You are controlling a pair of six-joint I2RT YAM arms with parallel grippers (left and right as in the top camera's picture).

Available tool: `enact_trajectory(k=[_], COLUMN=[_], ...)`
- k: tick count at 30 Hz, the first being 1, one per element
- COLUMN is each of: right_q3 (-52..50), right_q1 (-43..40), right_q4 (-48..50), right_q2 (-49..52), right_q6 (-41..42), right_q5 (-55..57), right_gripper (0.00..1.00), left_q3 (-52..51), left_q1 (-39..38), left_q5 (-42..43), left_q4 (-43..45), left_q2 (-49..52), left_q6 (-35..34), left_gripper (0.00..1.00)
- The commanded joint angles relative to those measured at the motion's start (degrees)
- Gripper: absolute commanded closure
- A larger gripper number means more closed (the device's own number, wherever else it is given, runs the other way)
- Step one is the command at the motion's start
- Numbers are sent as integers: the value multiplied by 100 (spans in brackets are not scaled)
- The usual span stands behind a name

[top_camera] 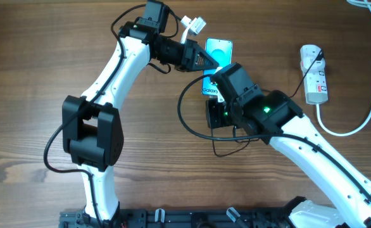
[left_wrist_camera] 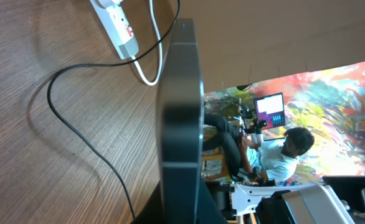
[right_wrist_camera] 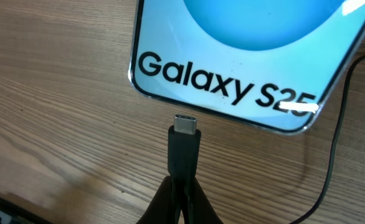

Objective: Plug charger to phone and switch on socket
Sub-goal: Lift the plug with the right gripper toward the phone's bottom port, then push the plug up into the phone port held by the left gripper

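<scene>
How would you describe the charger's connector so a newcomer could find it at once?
Find the cyan-screened phone, the brightest thing in view. Just off its lettered short edge, the right gripper pinches the charger connector. Unlike the thick white cord, it is slim, black and silver-tipped.

Pinched in the right claw (right_wrist_camera: 182, 183): black charger (right_wrist_camera: 184, 146) plug, metal tip forward, just short of the phone (right_wrist_camera: 251, 50) ahead and not touching it. Cyan screen lit, "Galaxy S25" along the near short edge, body gripped edge-on by the left claw (top_camera: 206, 60). White socket (top_camera: 314, 75), red-marked switches, flat on the table, well right of both claws.
</scene>
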Motion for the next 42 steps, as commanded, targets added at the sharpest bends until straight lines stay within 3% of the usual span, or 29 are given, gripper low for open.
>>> enact_trajectory(k=[1,7,24,42], right_q3=[146,146,146,144], right_q1=[-76,-96,-101,-304], right_q4=[2,-358,-9,-9], right_q2=[-52,-52,-52,-46], right_q6=[-98,-92,48,28], right_q5=[-22,-411,-452,-557], right_gripper=[96,96,96,96], left_q3=[105,105,105,105], left_q1=[-15,48,232,232], left_q5=[76,243,811,813], left_q4=[17,20,-28,-245], left_q2=[-190,-190,-190,-190], left_q6=[166,142,146,468], left_gripper=[96,96,96,96])
